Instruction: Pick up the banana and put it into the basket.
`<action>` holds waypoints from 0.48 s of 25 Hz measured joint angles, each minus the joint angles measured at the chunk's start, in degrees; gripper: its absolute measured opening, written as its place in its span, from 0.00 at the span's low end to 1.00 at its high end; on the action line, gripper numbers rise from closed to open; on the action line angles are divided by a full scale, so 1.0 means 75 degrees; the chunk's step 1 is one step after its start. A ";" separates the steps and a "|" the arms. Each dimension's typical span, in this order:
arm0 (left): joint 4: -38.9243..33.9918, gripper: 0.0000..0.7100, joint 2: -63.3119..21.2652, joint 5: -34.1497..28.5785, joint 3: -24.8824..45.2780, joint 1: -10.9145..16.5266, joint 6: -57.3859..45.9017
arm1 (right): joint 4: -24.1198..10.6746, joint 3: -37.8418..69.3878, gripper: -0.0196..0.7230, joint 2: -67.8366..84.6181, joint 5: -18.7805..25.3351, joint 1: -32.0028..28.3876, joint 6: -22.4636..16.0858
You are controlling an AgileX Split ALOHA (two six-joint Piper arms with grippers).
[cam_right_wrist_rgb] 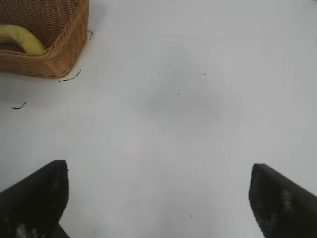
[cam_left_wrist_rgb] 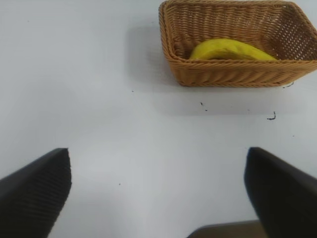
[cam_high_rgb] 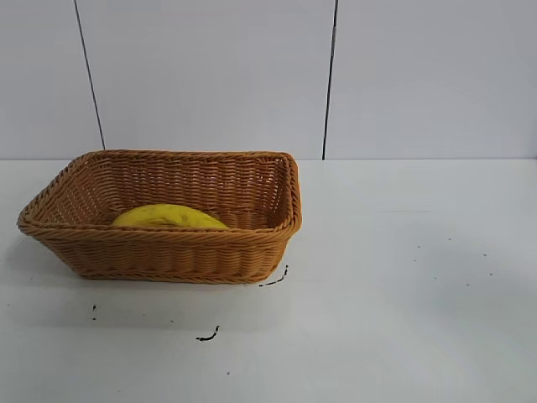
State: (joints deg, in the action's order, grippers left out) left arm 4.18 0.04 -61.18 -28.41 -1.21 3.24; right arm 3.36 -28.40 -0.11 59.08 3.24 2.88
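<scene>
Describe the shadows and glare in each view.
Exterior view: the basket casts a soft shadow on the table; no glare; the banana is evenly lit. Left wrist view: a faint shadow lies beside the basket, and the open left gripper has dark fingers. Right wrist view: even light, with a dim grey patch on the table ahead of the open right gripper.

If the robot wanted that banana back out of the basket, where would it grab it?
Probably at the middle of the banana, coming straight down from above. It lies on its side inside the basket, and the flared walls block any sideways approach; only its arched back is exposed. Both pincers are open and away from it.
</scene>
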 joint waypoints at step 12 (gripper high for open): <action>0.0000 0.97 0.0000 0.0000 0.0000 0.0000 0.0000 | -0.0055 0.0000 0.96 0.0045 0.0000 0.0000 0.0000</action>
State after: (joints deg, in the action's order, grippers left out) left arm 4.18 0.04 -61.18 -28.41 -1.21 3.24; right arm 2.95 -28.40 0.23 59.08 3.24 2.88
